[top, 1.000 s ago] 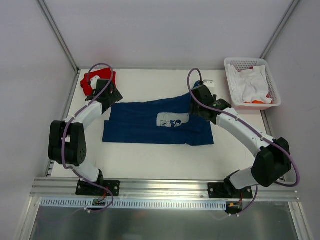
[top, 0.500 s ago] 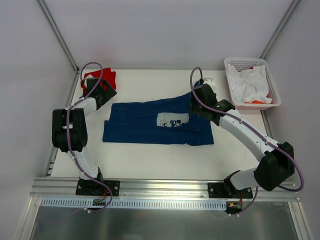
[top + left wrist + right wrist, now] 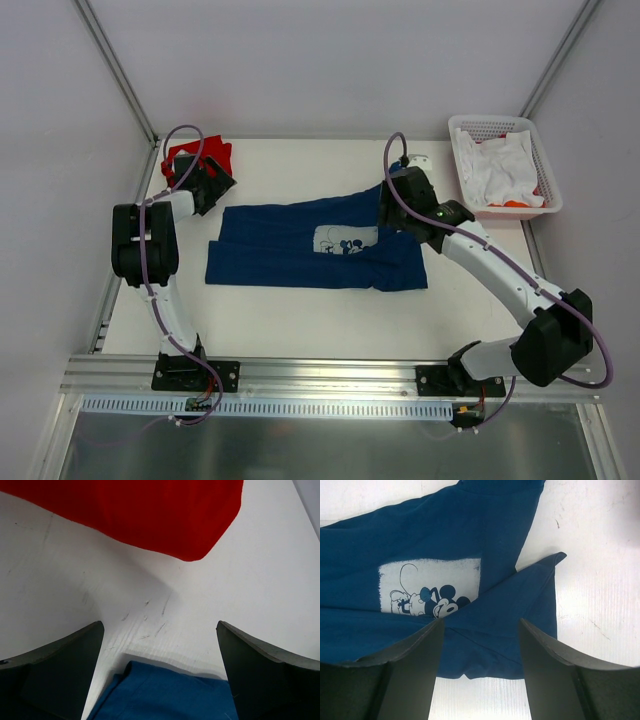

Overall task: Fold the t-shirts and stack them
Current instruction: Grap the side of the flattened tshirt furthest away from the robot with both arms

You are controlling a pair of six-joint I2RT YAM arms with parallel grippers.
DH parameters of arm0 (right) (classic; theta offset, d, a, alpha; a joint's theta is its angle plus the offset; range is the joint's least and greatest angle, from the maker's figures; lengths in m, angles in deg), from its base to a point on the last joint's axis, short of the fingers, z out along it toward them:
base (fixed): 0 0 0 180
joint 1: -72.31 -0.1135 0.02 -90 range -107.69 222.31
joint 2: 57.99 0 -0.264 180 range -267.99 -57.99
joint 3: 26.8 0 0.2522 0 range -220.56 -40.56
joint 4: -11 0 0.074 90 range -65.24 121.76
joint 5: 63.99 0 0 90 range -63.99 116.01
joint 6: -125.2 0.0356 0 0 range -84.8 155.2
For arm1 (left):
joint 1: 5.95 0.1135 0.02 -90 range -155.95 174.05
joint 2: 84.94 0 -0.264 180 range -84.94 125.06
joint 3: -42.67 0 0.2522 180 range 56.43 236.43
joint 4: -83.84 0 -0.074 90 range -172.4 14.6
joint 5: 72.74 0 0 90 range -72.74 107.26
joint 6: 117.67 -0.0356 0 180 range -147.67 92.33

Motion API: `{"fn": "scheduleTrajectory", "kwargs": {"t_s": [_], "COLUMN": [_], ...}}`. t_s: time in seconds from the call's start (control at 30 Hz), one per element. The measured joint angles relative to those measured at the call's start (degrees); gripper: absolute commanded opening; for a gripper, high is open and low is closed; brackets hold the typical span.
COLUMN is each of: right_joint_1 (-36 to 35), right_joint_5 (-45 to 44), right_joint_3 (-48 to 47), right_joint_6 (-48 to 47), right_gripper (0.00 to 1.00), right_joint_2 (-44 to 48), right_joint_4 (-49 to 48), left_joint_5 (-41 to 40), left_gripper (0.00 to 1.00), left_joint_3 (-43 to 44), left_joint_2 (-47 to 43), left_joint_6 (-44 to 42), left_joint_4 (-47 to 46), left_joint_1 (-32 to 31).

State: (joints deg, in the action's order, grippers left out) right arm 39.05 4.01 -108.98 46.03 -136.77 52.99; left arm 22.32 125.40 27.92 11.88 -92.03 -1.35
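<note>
Bare table between red shirt and navy shirt

Quick count from my seat: two arms on the rig, one left arm and one right arm. That makes two grippers, the left gripper and the right gripper, each two-fingered on its wrist cam. There's one table with two t-shirts on it: one navy t-shirt in the middle and one red t-shirt in the far left corner. The navy one has one white print. One basket sits far right, holding white cloth. I can't tell how many pieces that is. There's also one orange bit.
</note>
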Motion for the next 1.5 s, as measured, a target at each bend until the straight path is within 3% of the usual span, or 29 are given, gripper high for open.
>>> {"fn": "scheduleTrajectory", "kwargs": {"t_s": [0.23, 0.37, 0.67, 1.07, 1.5], "right_joint_1": [0.7, 3.3, 10.2, 17.2, 23.5], "right_joint_5": [0.4, 1.6, 3.8, 9.2, 18.8], "right_joint_3": [-0.2, -2.7, -16.8, -36.8, -46.1], "right_joint_6": [-0.5, -1.0, -4.8, -8.8, -9.0], "right_gripper": [0.64, 0.64, 0.64, 0.64, 0.64], "right_joint_2": [-0.8, -5.8, -23.3, -40.1, -55.0], "right_joint_4": [-0.5, -0.9, -1.7, -2.9, -4.5], "left_joint_5": [2.3, 2.5, 3.7, 3.9, 4.6], "left_gripper": [0.98, 0.99, 0.99, 0.99, 0.99], "left_joint_3": [0.3, 0.3, 0.1, 0.1, 0.1], "left_joint_2": [0.4, 0.4, 0.4, 0.4, 0.4], "left_joint_6": [1.0, 1.5, 1.6, 1.6, 1.6], "left_joint_4": [-0.6, -0.6, -0.8, -0.9, -0.9], "left_joint_1": [0.0, 0.0, 0.0, 0.0, 0.0]}}
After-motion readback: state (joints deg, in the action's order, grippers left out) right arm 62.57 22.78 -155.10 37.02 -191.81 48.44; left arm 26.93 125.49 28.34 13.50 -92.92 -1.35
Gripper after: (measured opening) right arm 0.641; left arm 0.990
